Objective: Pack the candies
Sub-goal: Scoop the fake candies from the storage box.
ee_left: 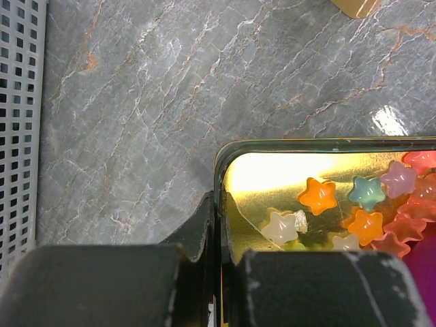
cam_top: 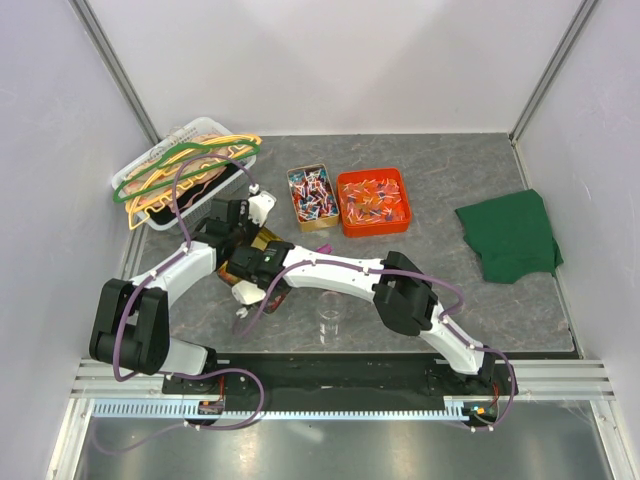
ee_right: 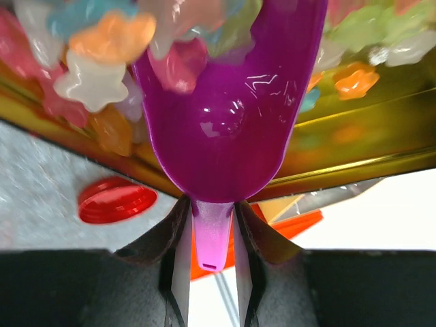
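Currently: right gripper clenched on handle of purple scoop, its long axis pointing left into star candies in gold tin, rim pinched by left gripper.

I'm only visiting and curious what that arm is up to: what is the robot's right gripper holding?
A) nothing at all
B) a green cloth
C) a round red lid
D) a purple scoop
D: in the right wrist view the right gripper is clamped on the handle of the purple scoop, whose bowl sits among the candies in the gold tin.
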Action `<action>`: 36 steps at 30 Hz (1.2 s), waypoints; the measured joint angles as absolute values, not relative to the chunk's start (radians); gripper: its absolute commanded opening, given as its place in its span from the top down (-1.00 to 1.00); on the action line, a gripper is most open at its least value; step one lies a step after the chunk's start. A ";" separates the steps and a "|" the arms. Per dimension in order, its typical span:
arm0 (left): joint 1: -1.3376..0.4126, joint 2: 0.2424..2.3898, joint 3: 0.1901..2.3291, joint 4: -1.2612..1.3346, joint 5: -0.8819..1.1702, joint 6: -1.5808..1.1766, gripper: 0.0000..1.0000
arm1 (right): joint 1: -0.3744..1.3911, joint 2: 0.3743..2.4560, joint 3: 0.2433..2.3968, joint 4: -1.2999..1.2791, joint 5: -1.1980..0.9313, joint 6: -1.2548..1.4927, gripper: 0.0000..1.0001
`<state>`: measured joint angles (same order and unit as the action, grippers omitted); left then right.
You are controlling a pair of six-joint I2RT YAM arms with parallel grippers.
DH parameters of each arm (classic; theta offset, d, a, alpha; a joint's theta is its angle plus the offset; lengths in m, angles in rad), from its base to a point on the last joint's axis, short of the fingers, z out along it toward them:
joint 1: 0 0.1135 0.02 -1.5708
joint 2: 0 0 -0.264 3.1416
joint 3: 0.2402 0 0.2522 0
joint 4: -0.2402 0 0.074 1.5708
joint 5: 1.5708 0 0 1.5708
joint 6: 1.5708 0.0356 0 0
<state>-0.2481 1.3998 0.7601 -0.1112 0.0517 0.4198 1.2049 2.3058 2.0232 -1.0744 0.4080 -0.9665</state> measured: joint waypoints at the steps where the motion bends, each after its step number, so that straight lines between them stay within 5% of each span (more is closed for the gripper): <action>1: -0.248 1.400 0.760 -0.112 0.051 0.418 0.96 | 1.205 2.310 2.033 -1.075 0.397 -0.949 1.00; 36: -0.236 1.386 0.778 -0.193 0.061 0.376 0.96 | 1.142 2.283 2.072 -1.040 0.047 -0.653 1.00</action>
<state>-0.2359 1.3865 0.7784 -0.1932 0.0608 0.3759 1.1416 2.2826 2.0724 -1.0401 0.0467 -0.6533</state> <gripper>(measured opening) 0.046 0.320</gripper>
